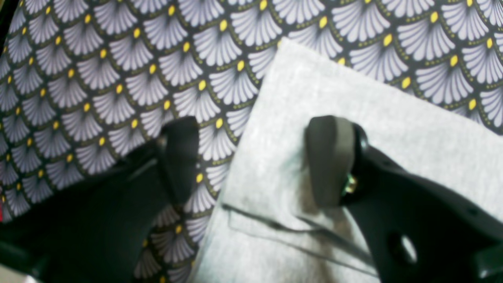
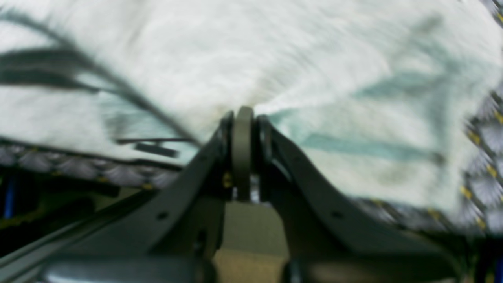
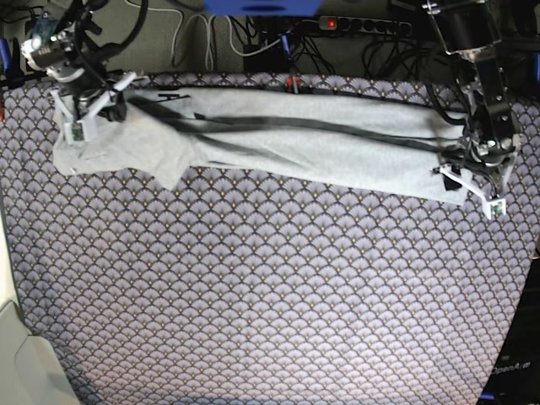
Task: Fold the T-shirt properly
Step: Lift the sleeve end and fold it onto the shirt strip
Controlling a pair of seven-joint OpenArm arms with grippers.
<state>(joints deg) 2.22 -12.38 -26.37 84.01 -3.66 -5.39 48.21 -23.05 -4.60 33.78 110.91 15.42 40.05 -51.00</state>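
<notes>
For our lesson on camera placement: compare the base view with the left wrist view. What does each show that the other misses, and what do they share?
Only the base view shows the whole T-shirt stretched in a long band across the patterned cloth, the right tool shut on its far end, and the cables and power strip behind. Only the left wrist view shows the left tool open, one finger over the shirt's corner, the other over the cloth, and a stitched seam. Both show grey fabric on the fan-scale cloth.
</notes>
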